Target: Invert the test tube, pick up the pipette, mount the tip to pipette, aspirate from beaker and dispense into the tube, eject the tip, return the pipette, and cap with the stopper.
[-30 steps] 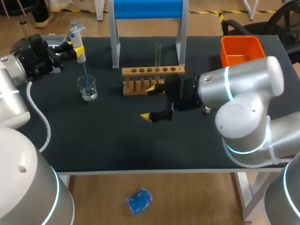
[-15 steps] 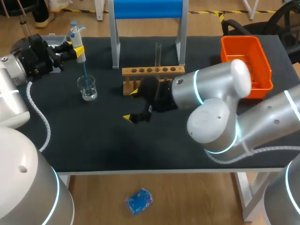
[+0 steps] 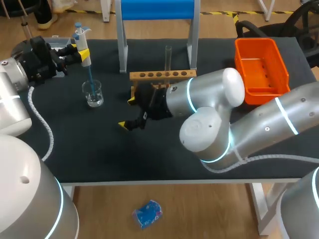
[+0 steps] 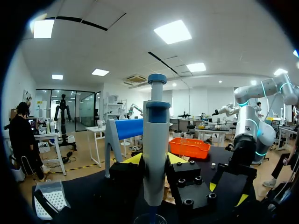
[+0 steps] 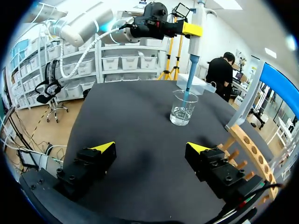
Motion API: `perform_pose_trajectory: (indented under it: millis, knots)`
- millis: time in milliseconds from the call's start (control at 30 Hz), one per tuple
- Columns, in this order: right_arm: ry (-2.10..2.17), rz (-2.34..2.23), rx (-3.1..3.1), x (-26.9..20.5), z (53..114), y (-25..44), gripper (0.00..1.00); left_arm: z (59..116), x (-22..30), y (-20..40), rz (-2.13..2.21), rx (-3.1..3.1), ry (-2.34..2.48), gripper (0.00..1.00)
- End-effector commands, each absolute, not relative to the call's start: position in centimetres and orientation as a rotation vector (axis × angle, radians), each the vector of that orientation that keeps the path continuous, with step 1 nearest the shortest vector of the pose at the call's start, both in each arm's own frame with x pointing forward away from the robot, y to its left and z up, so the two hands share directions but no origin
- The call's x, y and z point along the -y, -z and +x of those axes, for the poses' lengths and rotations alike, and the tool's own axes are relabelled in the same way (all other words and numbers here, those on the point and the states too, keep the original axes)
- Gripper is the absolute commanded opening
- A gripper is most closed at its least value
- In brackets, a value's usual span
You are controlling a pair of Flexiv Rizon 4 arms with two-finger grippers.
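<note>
Reaches in from the right over the dark table (image 3: 99, 149), right gripper (image 3: 127, 113) spread wide and empty, just in front of the wooden rack (image 3: 162, 75). Leaves the orange bin (image 3: 261, 64) well apart, near the far right corner. At far left, grips the pipette (image 3: 79, 34) upright in the left gripper (image 3: 79, 51), above the glass beaker (image 3: 93, 93). Shows the test tube (image 3: 168, 57) standing upright in the rack. Dips the blue tip (image 3: 90, 74) into the beaker.
</note>
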State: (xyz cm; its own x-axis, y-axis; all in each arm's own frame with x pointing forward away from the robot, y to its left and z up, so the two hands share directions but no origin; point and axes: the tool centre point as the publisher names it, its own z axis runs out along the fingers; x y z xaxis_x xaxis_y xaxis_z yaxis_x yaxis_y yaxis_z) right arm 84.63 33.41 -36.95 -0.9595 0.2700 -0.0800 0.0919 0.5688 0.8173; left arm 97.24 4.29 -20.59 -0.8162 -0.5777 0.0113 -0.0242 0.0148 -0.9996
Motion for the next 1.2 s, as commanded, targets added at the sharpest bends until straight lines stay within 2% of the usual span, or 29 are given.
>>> perform_pose_trajectory:
  millis: [33,1200]
  knots:
    - [-1.365,0.305,-2.568,-35.94,85.51,38.96,1.00,97.22,-4.25,20.62,-0.614,-1.894,1.855,0.00]
    - [-1.365,0.305,-2.568,-35.94,85.51,38.96,1.00,97.20,-4.29,20.96,-0.616,-1.896,1.850,0.00]
